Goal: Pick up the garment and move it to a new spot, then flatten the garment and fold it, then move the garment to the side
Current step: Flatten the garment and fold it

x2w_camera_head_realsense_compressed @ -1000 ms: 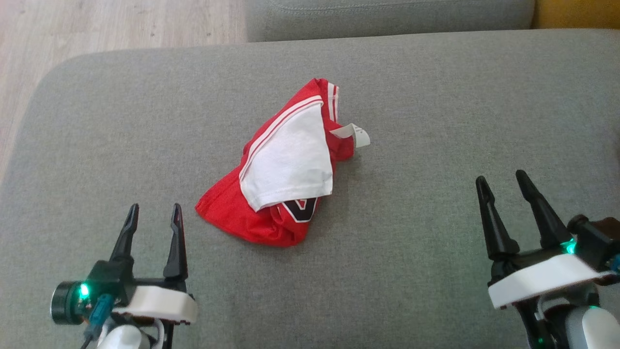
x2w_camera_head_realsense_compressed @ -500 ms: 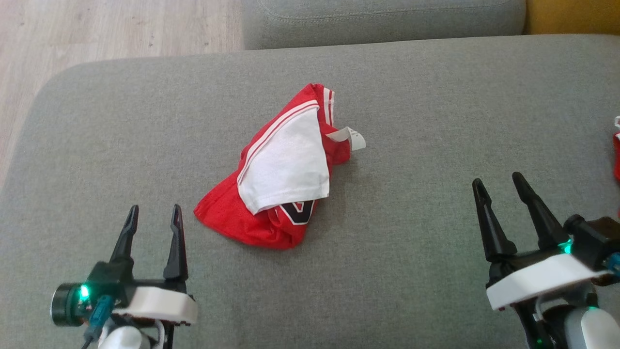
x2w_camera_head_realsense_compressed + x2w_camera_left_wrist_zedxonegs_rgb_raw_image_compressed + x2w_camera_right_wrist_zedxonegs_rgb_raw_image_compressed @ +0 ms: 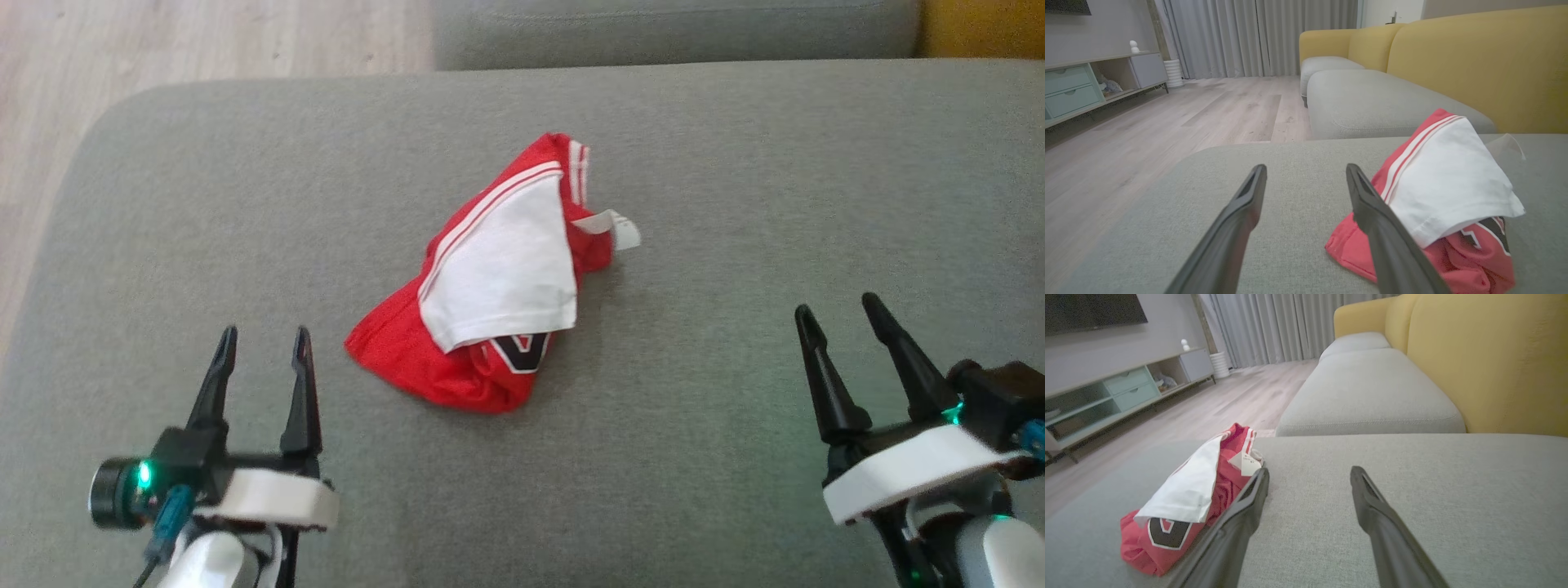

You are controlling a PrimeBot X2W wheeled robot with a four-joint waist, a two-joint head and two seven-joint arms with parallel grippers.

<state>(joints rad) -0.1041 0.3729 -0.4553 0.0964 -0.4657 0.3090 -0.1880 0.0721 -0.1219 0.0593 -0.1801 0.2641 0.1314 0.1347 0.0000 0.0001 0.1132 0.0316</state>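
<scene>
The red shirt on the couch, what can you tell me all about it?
The red shirt is a crumpled heap, not flat. It looks like soft sports cloth. A white part edged with stripes drapes over the top, a black letter outlined in white peeks out underneath, and a white tag sticks out at one side. It lies on the grey cushion, between the left hand and right hand, both open, neither touching it.
</scene>
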